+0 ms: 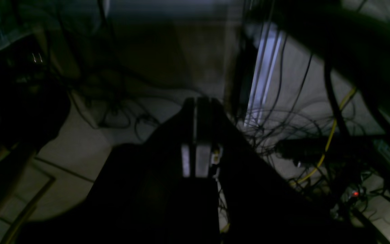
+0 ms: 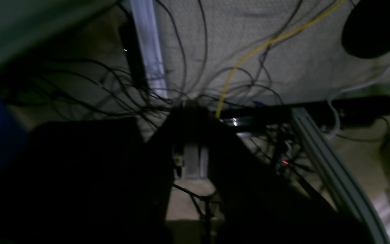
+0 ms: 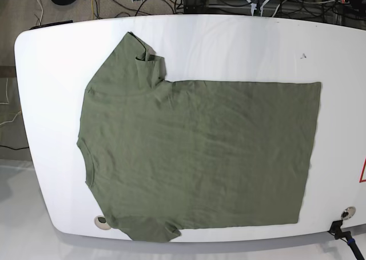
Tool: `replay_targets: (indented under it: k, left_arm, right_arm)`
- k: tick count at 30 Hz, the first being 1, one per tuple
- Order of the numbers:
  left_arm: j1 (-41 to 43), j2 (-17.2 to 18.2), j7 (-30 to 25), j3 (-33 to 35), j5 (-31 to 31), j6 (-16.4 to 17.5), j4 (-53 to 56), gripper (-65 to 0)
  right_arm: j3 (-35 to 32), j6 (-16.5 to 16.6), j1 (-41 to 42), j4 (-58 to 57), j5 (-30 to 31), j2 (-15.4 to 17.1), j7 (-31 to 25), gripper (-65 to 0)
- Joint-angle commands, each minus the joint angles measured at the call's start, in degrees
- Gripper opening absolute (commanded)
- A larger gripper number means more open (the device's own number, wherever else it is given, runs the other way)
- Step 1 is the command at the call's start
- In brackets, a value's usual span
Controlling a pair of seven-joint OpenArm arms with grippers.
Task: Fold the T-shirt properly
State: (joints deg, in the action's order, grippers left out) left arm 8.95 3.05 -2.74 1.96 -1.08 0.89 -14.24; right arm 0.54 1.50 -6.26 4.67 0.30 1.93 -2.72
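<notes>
T-shirt (image 3: 197, 157) lying flat, its edges nearing the white table's (image 3: 229, 48) rim.
Both grippers (image 1: 200, 135) (image 2: 191, 142) hanging off-table over cabled floor, jaws looking closed.

T-shirt (image 3: 200, 157): plain olive green, short sleeves. Lies flat and spread out, a bit wrinkly, neck at the left, bottom hem at the right. Top sleeve partly folded over. Bottom sleeve reaches the near edge.
</notes>
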Motion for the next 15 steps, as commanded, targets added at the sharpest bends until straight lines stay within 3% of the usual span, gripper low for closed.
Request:
replay_targets:
  k: [1,10,15]
  left_arm:
    - [0.3,0.5,-0.4,0.0,-0.2,0.1,-0.6,-65.0]
    - [6.7,1.1,-1.1,-0.8,0.2,0.1,-12.2,-65.0]
    - [12.5,2.0,-0.7,-1.8,0.1,0.1,-19.8,-65.0]
  right_arm:
    - [-0.1,0.4,-0.9,0.7,0.1,0.3,-0.9,-65.0]
    - [-0.3,0.8,-3.3,2.1,-0.6,1.4,-1.4,-65.0]
    - [-0.1,0.7,-8.3,9.0,-0.4,2.3,-1.6,-65.0]
